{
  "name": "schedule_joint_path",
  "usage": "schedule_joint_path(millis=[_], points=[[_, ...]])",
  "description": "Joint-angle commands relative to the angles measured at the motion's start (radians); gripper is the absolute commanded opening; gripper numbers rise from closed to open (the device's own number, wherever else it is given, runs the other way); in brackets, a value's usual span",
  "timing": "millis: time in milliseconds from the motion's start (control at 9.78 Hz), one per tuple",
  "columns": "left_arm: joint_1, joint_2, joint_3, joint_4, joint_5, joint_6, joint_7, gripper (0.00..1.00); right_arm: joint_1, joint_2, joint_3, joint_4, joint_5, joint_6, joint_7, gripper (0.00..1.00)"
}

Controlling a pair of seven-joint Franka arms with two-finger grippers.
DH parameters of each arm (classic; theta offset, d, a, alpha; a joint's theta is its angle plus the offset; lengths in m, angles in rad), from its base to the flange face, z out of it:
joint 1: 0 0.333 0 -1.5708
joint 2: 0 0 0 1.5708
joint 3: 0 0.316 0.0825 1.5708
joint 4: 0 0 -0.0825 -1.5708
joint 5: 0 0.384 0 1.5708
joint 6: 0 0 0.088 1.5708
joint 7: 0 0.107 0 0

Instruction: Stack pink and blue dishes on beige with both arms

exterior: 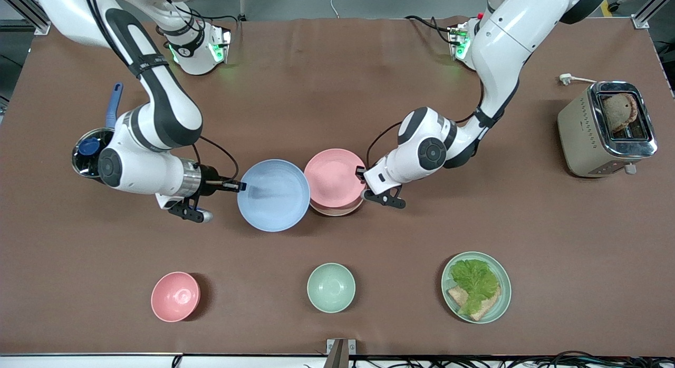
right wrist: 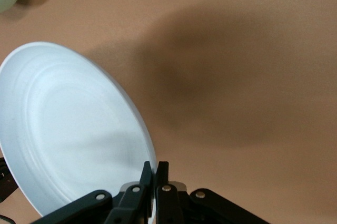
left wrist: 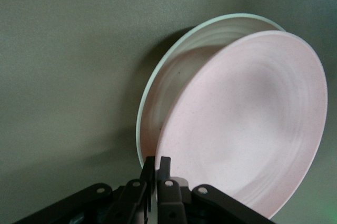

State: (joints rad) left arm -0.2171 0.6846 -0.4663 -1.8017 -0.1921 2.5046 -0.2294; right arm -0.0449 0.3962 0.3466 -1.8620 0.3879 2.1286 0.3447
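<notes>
My right gripper is shut on the rim of the light blue plate and holds it above the table, beside the pink plate. The right wrist view shows that gripper clamped on the blue plate's edge, with the plate's shadow on the cloth. The left gripper is shut on the pink plate's rim and keeps it slightly tilted over the beige plate, which peeks out underneath. In the left wrist view my gripper pinches the pink plate above the beige plate. Whether they touch I cannot tell.
Near the front edge stand a pink bowl, a pale green bowl and a green plate with lettuce and bread. A toaster sits at the left arm's end. A metal pot with a blue handle sits at the right arm's end.
</notes>
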Motion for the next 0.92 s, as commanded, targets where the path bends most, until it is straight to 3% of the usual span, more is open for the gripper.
schedule_joint_path(millis=[0, 102, 205, 307, 511, 818], points=[[-0.013, 0.026, 0.029, 0.011, 0.007, 0.011, -0.010, 0.25, -0.006, -0.034, 0.006, -0.035, -0.014, 0.014, 0.022, 0.01], [-0.013, 0.021, 0.034, 0.015, 0.007, 0.014, -0.016, 0.72, -0.006, -0.034, 0.006, -0.036, -0.014, 0.014, 0.022, 0.01], [-0.011, 0.015, 0.034, 0.031, 0.007, 0.023, -0.018, 0.98, -0.006, -0.034, 0.008, -0.037, -0.014, 0.014, 0.022, 0.01], [-0.002, -0.011, 0.034, 0.036, 0.008, 0.023, -0.031, 1.00, -0.004, -0.034, 0.032, -0.045, -0.012, 0.013, 0.023, 0.01], [0.036, -0.158, 0.034, 0.015, 0.055, 0.013, -0.036, 1.00, 0.013, -0.028, 0.103, -0.071, -0.008, 0.086, 0.068, 0.01], [0.157, -0.374, 0.032, -0.001, 0.089, -0.212, -0.034, 1.00, 0.117, 0.036, 0.120, -0.083, -0.007, 0.238, 0.118, 0.02]])
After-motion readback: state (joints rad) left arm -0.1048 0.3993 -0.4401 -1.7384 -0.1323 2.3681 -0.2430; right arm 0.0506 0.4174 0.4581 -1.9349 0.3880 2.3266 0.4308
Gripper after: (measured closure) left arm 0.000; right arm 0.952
